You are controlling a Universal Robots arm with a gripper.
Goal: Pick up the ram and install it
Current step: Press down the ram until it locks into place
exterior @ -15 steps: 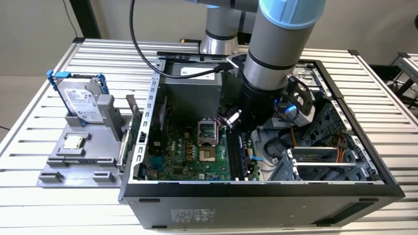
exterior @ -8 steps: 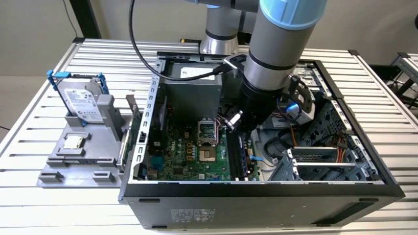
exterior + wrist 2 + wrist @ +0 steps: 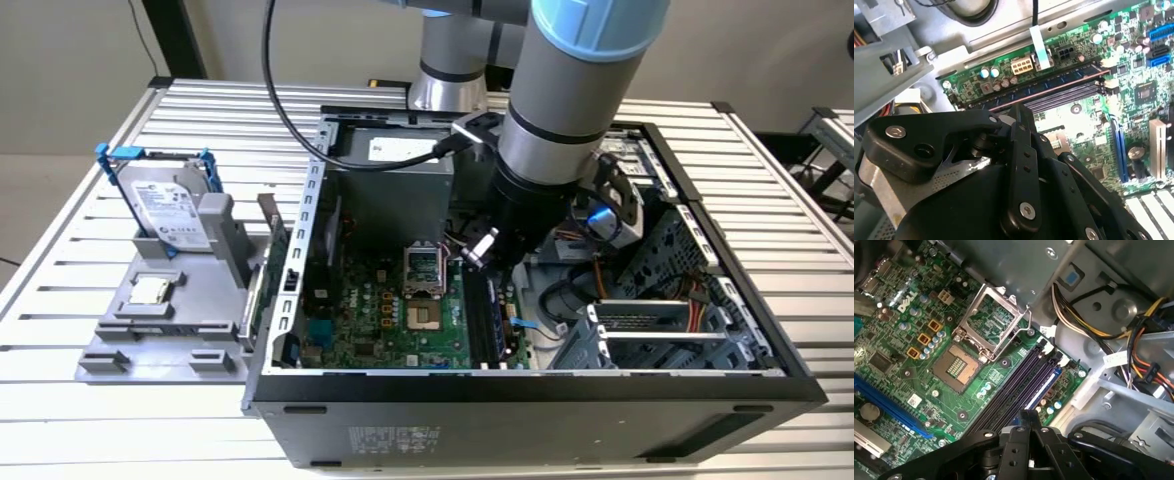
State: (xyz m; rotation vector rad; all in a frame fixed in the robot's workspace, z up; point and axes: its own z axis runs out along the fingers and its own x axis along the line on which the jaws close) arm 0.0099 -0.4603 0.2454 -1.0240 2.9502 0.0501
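The slim dark green-blue ram stick (image 3: pixel 1054 86) is seen edge-down in the outermost of the black motherboard slots (image 3: pixel 1069 96), its long axis laid along them. The black pincer (image 3: pixel 1021 111) is clenched, empty, just over the slots.

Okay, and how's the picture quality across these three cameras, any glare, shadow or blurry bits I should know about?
In the exterior view the table slats are evenly lit and the computer case interior is shadowed under the arm. In the second wrist view the gripper linkage looms dark and soft up close, with a bright washed-out patch on the motherboard. In the first wrist view the motherboard is sharp and well lit.
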